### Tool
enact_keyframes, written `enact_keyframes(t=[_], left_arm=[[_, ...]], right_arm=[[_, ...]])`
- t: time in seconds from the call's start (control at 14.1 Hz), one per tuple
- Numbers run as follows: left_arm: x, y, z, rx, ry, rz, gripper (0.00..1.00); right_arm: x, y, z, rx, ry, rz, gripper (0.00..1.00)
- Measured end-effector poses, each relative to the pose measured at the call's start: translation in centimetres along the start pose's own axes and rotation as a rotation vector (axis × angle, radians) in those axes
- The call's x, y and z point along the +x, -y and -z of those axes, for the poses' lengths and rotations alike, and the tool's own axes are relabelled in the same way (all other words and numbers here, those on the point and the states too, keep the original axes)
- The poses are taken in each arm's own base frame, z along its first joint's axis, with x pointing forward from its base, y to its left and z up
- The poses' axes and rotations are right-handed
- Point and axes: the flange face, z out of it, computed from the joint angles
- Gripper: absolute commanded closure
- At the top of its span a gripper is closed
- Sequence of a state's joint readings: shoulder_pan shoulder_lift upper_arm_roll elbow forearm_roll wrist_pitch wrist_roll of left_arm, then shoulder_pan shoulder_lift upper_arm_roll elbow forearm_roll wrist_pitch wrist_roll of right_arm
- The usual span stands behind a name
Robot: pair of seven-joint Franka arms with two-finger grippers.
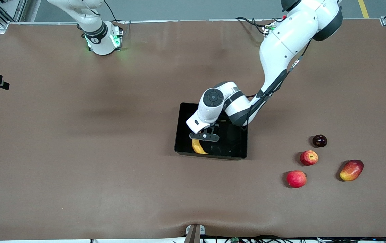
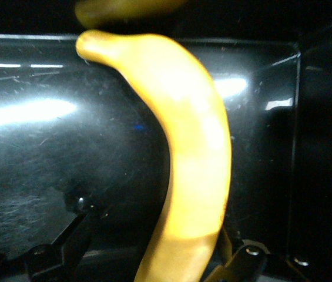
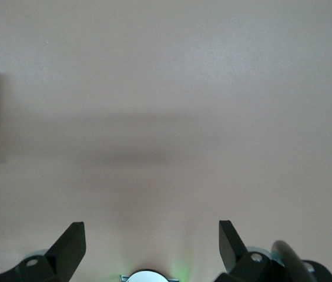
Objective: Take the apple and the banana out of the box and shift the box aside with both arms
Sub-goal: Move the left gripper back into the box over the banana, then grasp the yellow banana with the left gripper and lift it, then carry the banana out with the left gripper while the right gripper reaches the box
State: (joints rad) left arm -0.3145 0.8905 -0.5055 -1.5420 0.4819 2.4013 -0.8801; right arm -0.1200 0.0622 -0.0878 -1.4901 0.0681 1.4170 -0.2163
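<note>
Yellow banana (image 2: pixel 195 158) in box (image 1: pixel 182 128) | step – removal | left gripper (image 2: pixel 148 258) straddles it, jaws wide | next – close, lift | right gripper (image 3: pixel 151 244) waits, spread.

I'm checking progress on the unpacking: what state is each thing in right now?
banana: lying in the box, left gripper's fingers either side
box: on the table, holding only the banana
apple: out, on the table among other fruit
left gripper: down in the box, open
right gripper: open, over bare table, arm waiting
</note>
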Motion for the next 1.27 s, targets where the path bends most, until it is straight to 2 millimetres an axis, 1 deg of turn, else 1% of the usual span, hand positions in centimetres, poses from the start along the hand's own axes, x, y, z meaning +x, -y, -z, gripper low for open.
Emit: enact_keyframes(t=[0.07,0.21,0.42,0.57,0.71,0.78,0.92,1.06,1.13,1.2,1.27], left_arm=[[-0.2,-0.1,-0.3,0.001,0.003,-0.006,1.00],[-0.2,-0.5,0.0,0.000,-0.006,-0.023,1.00],[0.2,-1.1,1.1,-0.001,-0.021,-0.029,1.00],[1.0,-1.0,2.8,0.016,-0.032,-0.024,1.00],[1.9,-1.1,5.8,0.022,-0.065,-0.020,1.00],[2.1,-1.3,7.6,0.024,-0.084,-0.021,1.00],[2.6,-1.3,11.5,0.045,-0.116,-0.018,1.00],[3.4,-0.5,15.4,0.053,-0.149,0.004,1.00],[4.1,0.5,17.2,0.058,-0.160,0.022,1.00],[5.0,2.2,18.8,0.063,-0.167,0.035,1.00],[6.2,4.3,20.2,0.067,-0.171,0.043,1.00]], right_arm=[[0.0,0.0,0.0,0.000,0.000,0.000,0.00],[0.1,0.1,-0.2,0.001,0.005,0.004,0.00],[0.6,0.2,-0.9,0.003,0.020,0.009,0.00],[1.4,0.1,-2.4,0.009,0.055,0.009,0.00],[2.2,-0.2,-3.8,0.012,0.082,0.007,0.00],[2.4,-0.2,-4.2,0.013,0.088,0.007,0.00],[2.6,-0.1,-4.3,0.023,0.087,0.008,0.00],[2.8,1.1,-4.3,0.068,0.075,0.025,0.00],[3.0,2.2,-4.2,0.081,0.071,0.044,0.00],[3.3,3.5,-4.3,0.086,0.072,0.065,0.00],[3.5,5.0,-4.5,0.091,0.073,0.090,0.00]])
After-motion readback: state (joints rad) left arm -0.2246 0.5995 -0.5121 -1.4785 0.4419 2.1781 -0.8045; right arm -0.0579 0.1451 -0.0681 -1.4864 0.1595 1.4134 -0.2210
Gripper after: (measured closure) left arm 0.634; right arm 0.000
